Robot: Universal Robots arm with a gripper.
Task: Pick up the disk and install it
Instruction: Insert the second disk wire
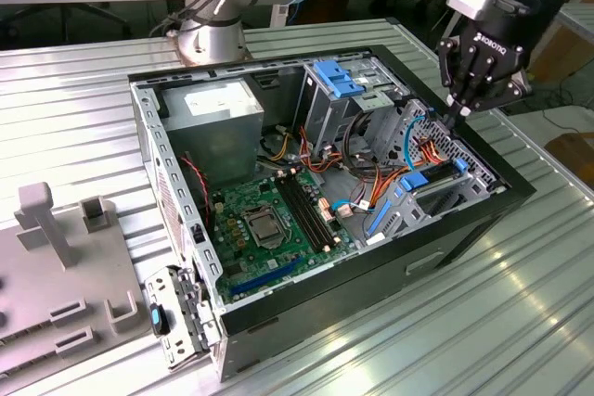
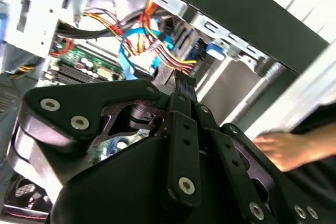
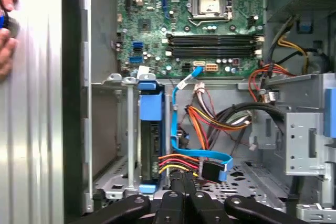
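I see the disk [image 3: 148, 129] standing on edge in the cage by the case [image 1: 445, 238] wall, rigid, fragile, best gripped by its blue rails, with my gripper [image 1: 461, 110] pinched nearly closed, empty, just above.

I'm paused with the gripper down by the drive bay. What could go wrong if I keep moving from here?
1. The gripper is shut and close to the loose wire bundle and the blue cable. Moving on could snag or unplug them.
2. A person's hand rests just outside the case, near the arm. It could be struck.
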